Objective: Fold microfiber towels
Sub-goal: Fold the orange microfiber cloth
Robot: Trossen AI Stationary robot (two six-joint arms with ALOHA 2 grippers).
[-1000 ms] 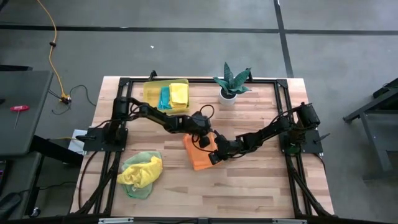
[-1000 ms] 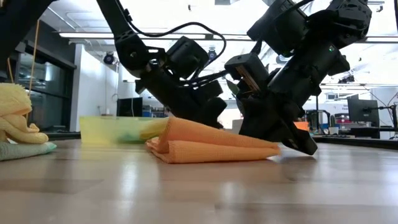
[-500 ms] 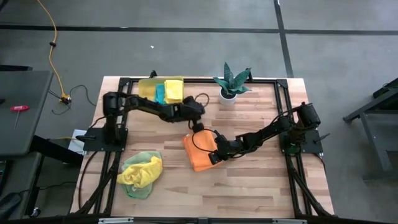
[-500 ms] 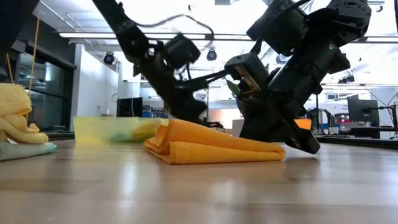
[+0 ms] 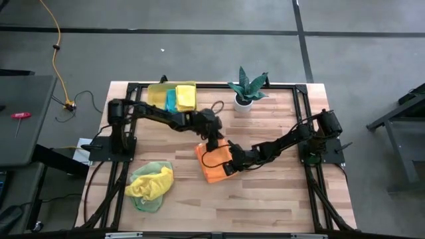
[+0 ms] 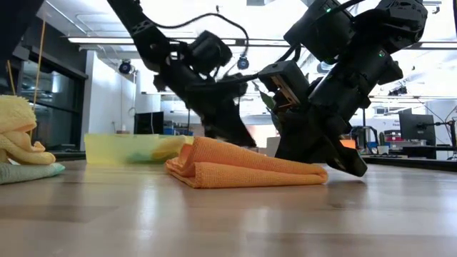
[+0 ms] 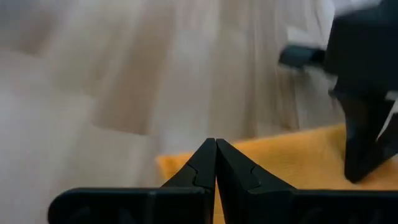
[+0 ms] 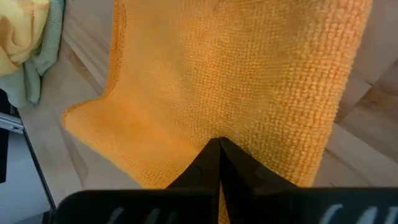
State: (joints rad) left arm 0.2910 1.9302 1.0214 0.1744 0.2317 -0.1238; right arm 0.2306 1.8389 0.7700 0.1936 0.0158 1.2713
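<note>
While bright ceiling lights glow behind the wooden table point(image 5: 265, 199), the yellow bin point(image 5: 159, 95) holds towels. Both closed, empty grippers, left gripper point(image 5: 211, 141) and right gripper point(image 5: 229, 168), are at the orange towel point(image 5: 214, 166) mid-table, the right resting on it and the left raised just above it.

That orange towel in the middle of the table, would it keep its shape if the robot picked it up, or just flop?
Probably flop: the orange towel lies in soft rounded folds, not crisp creases. Its nubby weave suggests it grips rather than slides. It looks light, so pushing would likely bunch it on the wooden table.
</note>
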